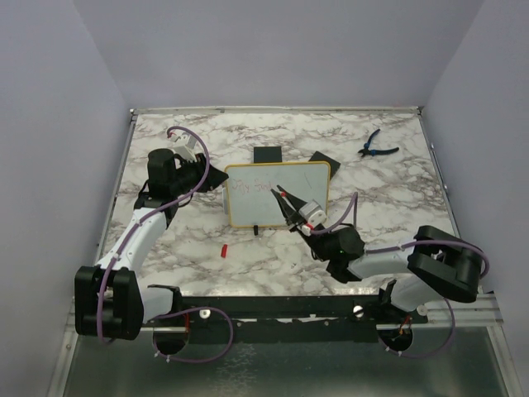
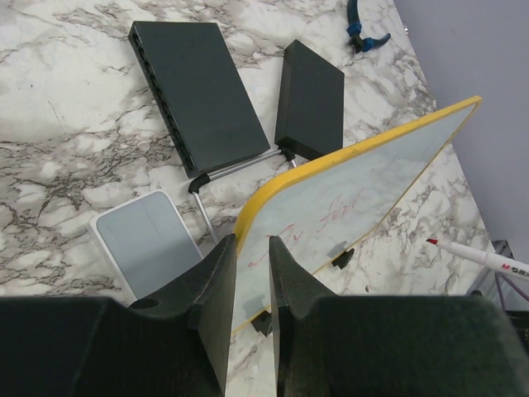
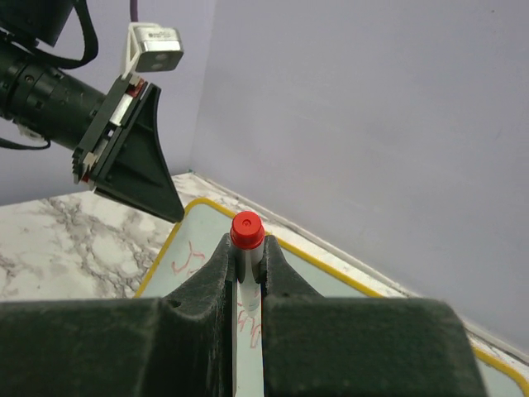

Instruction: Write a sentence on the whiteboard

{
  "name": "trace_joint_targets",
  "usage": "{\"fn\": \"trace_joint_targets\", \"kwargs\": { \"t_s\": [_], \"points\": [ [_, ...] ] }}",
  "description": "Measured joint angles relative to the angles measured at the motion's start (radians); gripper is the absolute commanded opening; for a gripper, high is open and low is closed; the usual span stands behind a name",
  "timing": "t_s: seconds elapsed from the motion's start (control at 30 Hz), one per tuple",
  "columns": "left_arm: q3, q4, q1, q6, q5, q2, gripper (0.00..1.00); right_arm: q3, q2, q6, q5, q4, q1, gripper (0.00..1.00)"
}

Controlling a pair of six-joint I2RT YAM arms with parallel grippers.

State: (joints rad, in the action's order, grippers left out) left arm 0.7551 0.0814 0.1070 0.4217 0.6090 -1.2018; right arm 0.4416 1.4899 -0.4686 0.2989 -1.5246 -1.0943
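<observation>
The whiteboard (image 1: 289,207) stands tilted at mid-table, with a yellow frame and black feet. My left gripper (image 1: 216,177) is shut on its left edge; in the left wrist view the fingers (image 2: 252,244) straddle the yellow corner (image 2: 248,217). The sentence (image 1: 252,185) is faint red scribble on the white surface (image 2: 331,217), also seen in the right wrist view (image 3: 186,260). My right gripper (image 1: 279,189) is over the board face, shut on a white marker (image 3: 247,248) with a red end (image 3: 246,230). The marker tip (image 2: 431,241) hovers over the board's middle.
Two black squares (image 1: 267,155) (image 1: 324,159) lie behind the board. Blue pliers (image 1: 376,146) rest at the back right. A red cap (image 1: 224,249) lies on the marble in front of the board. A pale grey pad (image 2: 145,240) sits by the left fingers.
</observation>
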Motion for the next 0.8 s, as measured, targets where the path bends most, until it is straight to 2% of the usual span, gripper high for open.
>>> {"fn": "trace_joint_targets", "kwargs": {
  "t_s": [0.3,0.8],
  "points": [
    [0.000,-0.001,0.000,0.000,0.000,0.002,0.23,-0.022,-0.059,-0.022,0.024,0.000,0.000,0.01],
    [0.000,-0.001,0.000,0.000,0.000,0.002,0.23,-0.025,-0.034,-0.042,0.047,0.001,0.045,0.01]
  ]
}}
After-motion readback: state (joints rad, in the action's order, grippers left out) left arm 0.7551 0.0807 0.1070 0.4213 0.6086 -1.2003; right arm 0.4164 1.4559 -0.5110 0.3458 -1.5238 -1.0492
